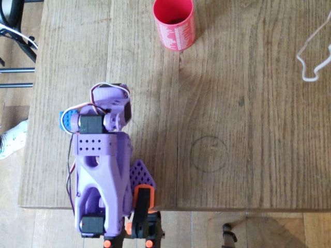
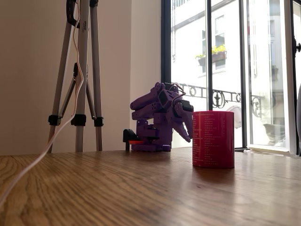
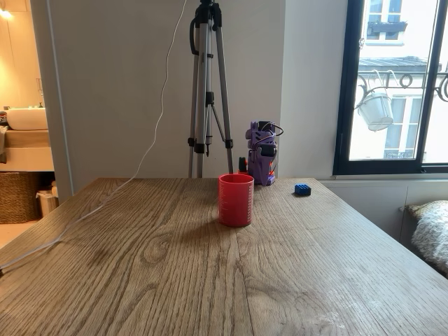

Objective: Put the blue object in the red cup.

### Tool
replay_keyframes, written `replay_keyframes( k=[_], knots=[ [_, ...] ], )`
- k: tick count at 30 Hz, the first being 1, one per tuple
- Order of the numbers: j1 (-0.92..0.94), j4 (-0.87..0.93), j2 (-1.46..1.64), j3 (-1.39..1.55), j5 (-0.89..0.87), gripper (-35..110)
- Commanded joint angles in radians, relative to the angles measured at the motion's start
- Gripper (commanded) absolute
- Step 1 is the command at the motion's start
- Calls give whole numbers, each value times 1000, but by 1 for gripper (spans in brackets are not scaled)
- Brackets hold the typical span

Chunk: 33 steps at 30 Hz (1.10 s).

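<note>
Wooden planks with a strong grain form the worktop, which in the overhead view stands over a wood floor. The red cup stands upright at the top edge of the overhead view, open mouth up, with fine white print down its side. In one fixed view the red cup is near the middle of the worktop, nearer the camera than the arm; in the other it stands to the right of the arm, with the worktop running toward the camera.

The purple arm is folded over its base at the lower left of the overhead view, next to an orange and black clamp at the worktop edge. The blue object shows as a small bright-blue patch at the arm's left side in the overhead view, mostly covered by the arm's upper links. In a fixed view the blue object lies flat on the worktop, just to the right of the purple arm, apart from it and well apart from the cup.

The gripper points down beside the cup in a fixed view; its jaws are together.

A tripod stands behind the worktop against a pale wall, and a white cable trails from it across the wood. A window with a hanging white pot is at the right.
</note>
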<state>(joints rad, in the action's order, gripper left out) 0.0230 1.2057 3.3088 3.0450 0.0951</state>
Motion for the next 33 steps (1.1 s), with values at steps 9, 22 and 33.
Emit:
replay_keyframes(
  k=[9, 22, 33],
  knots=[
    [8, 3, -8, -15, 20, 1],
    [9, 3, -8, -15, 25, 1],
    [21, 3, -8, -17, 17, 1]
  ],
)
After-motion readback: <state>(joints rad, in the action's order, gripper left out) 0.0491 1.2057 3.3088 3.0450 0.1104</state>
